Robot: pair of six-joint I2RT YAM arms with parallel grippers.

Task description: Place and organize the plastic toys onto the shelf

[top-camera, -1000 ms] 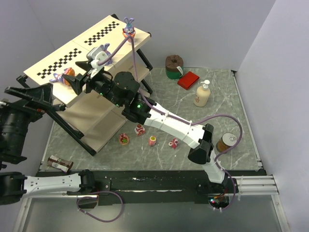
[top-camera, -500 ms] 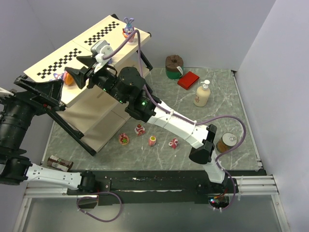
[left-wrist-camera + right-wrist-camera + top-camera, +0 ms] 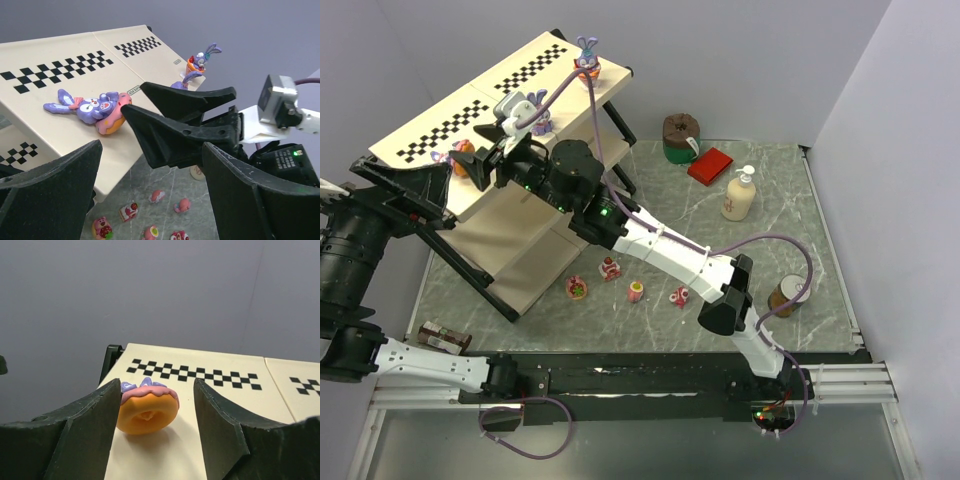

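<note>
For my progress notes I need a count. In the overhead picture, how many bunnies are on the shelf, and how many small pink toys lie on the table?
Bunnies on the shelf: 3
Small pink toys on the table: 4
Total: 7
The right arm may hide more toys.

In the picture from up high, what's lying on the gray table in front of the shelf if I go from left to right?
dark wrapper → pink-and-green toy → red-and-white toy → light pink toy → pink-and-white toy → tin can
</note>
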